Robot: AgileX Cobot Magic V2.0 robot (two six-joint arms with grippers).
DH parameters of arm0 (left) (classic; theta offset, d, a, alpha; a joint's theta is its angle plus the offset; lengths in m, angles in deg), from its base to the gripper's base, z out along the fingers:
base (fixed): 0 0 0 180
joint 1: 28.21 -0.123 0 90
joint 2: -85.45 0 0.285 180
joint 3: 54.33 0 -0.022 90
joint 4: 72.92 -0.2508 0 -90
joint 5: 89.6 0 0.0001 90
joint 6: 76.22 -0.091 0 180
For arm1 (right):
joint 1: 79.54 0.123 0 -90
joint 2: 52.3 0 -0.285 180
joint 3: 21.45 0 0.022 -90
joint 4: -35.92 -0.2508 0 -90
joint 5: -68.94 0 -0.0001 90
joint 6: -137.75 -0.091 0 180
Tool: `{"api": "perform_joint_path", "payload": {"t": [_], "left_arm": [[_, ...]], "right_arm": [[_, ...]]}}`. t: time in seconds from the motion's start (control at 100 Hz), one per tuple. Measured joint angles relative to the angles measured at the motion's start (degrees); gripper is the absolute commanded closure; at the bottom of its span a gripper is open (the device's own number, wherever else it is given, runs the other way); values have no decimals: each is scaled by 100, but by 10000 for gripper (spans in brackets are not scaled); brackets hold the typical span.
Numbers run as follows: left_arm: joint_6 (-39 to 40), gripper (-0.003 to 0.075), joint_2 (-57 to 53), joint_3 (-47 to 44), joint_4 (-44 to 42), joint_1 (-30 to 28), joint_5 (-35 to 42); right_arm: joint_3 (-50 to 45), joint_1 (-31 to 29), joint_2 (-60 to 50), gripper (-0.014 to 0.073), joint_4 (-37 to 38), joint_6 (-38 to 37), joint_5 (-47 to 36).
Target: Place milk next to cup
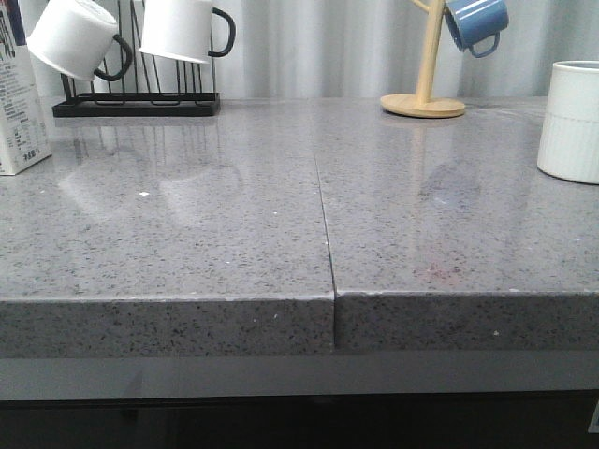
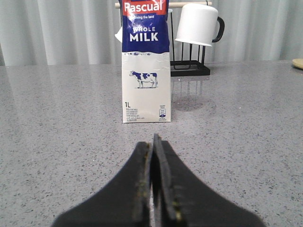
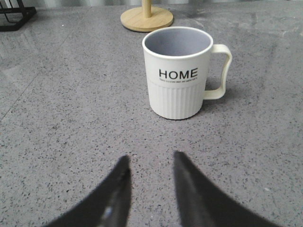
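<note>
The milk carton [image 2: 146, 61], white with a dark blue top, "MILK" lettering and a cow picture, stands upright on the grey counter; in the front view it shows at the far left edge [image 1: 21, 103]. The white ribbed "HOME" cup [image 3: 179, 71] stands upright with its handle to one side; in the front view it is at the far right [image 1: 571, 120]. My left gripper [image 2: 153, 142] is shut and empty, low over the counter, a short way in front of the milk. My right gripper [image 3: 150, 161] is open and empty, in front of the cup. Neither gripper shows in the front view.
A black rack [image 1: 136, 101] with white black-handled mugs [image 1: 187, 28] stands at the back left, behind the milk. A wooden mug tree [image 1: 423, 101] with a blue mug [image 1: 477, 23] stands at the back right. A seam [image 1: 325, 215] runs down the counter's middle.
</note>
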Motion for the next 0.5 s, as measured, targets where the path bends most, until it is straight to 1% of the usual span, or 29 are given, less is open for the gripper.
{"api": "perform_joint_path", "payload": {"t": [0.2, 0.37, 0.5], "left_arm": [[0, 741, 0, 0, 0, 0, 0], [0, 741, 0, 0, 0, 0, 0], [0, 741, 0, 0, 0, 0, 0]], "right_arm": [[0, 0, 12, 211, 12, 0, -49], [0, 0, 332, 211, 135, 0, -340], [7, -298, 728, 211, 185, 0, -621]]}}
